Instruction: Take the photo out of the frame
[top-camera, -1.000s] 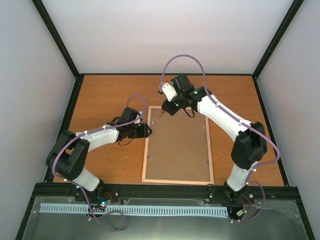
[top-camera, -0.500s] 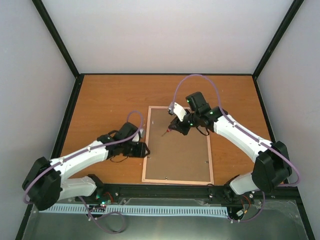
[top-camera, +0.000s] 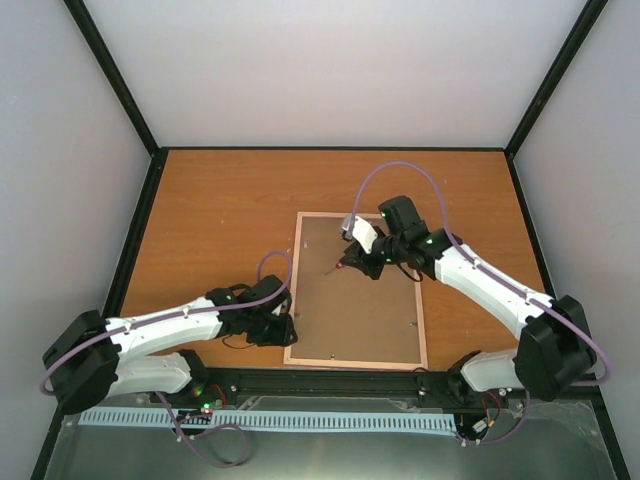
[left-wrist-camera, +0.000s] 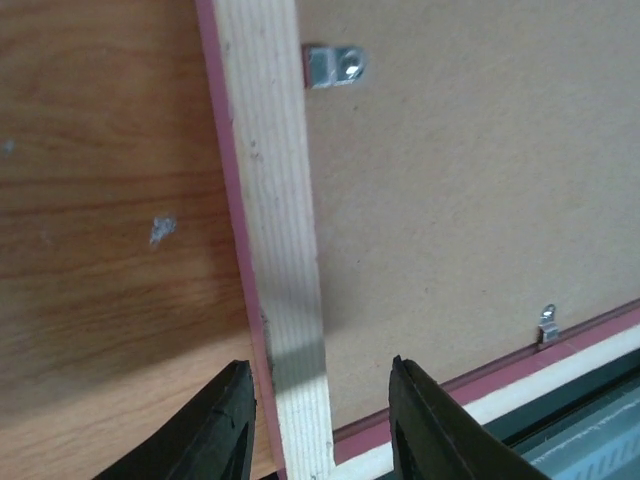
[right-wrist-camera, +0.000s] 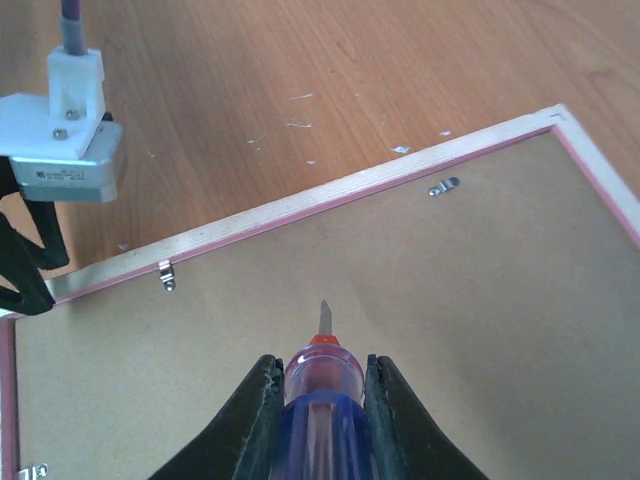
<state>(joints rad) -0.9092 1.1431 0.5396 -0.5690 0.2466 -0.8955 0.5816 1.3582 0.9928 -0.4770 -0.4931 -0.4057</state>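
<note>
Pink frame (left-wrist-camera: 265, 200) back-up on table (top-camera: 220, 210). L claw (left-wrist-camera: 320, 368) part-open, straddling frame's left rail near corner. R claw (right-wrist-camera: 320, 365) clamped on screwdriver (right-wrist-camera: 318, 400), tip over frame's back.

No legible text, label or number anywhere (frame (top-camera: 360, 310) back included).

The frame (left-wrist-camera: 270, 230) is bare pale wood (pink edge), its backing board (left-wrist-camera: 470, 200) matt fibreboard
</note>
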